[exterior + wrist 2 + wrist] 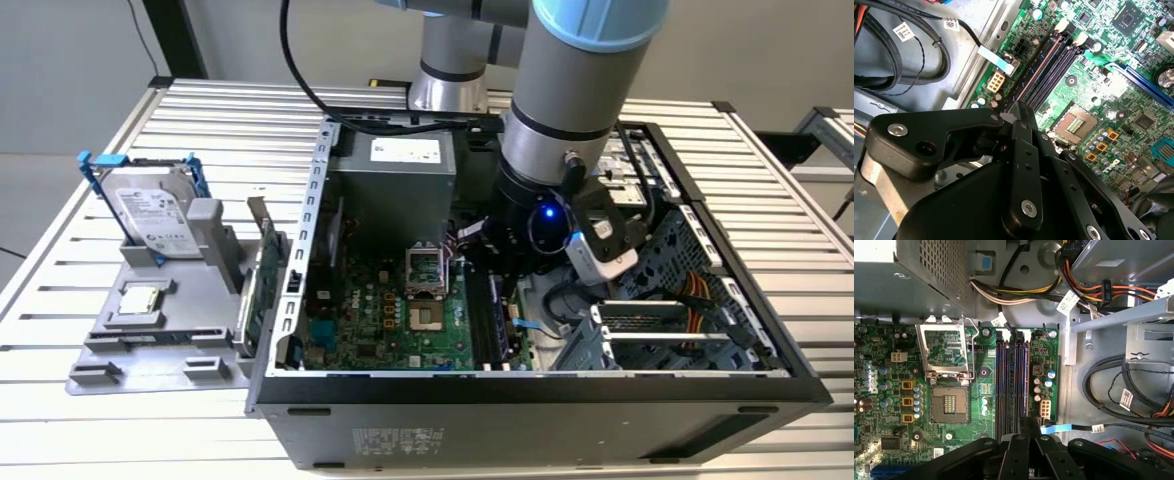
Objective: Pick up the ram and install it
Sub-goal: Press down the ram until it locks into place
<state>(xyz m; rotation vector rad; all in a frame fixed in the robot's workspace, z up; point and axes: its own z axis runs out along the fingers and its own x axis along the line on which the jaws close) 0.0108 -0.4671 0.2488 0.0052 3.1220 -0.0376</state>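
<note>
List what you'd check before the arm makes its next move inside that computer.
1. Case open for access: ok. The arm reaches down into the open case.
2. Gripper lined up with the memory slots: ok. In the first wrist view it sits over one end of them.
3. Ram in the gripper's hold: cannot tell.
4. Slots free of cables: ok. The blue-tabbed cable lies beside the board, off the slots.
5. Ram fully seated in a slot: cannot tell.
</note>
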